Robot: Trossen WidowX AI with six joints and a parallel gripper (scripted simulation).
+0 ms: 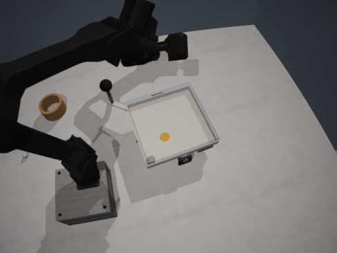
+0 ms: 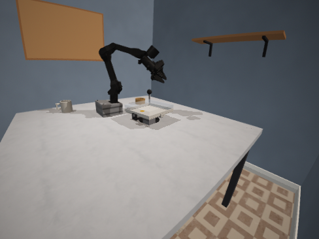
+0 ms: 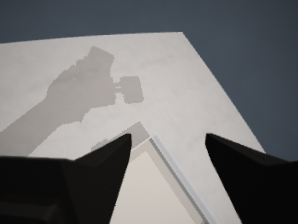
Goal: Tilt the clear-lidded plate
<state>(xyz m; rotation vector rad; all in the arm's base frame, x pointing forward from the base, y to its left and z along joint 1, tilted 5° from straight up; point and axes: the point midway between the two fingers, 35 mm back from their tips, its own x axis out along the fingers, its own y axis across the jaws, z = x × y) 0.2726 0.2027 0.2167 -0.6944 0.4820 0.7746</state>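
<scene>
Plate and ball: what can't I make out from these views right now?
- Steel ball: a small blob in the plate's corner in the top view; too small in the exterior view.
- Wrist view: fingers and frame edge cut off all but one plate corner.
- Joystick base: partly shadowed.
- Gripper: fingers too small in the exterior view.

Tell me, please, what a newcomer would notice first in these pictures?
First the black arm, arching from its grey base block with open, empty jaws high above the table. Next the white square plate at the table's middle, with an orange spot and a steel ball in its near corner.
</scene>
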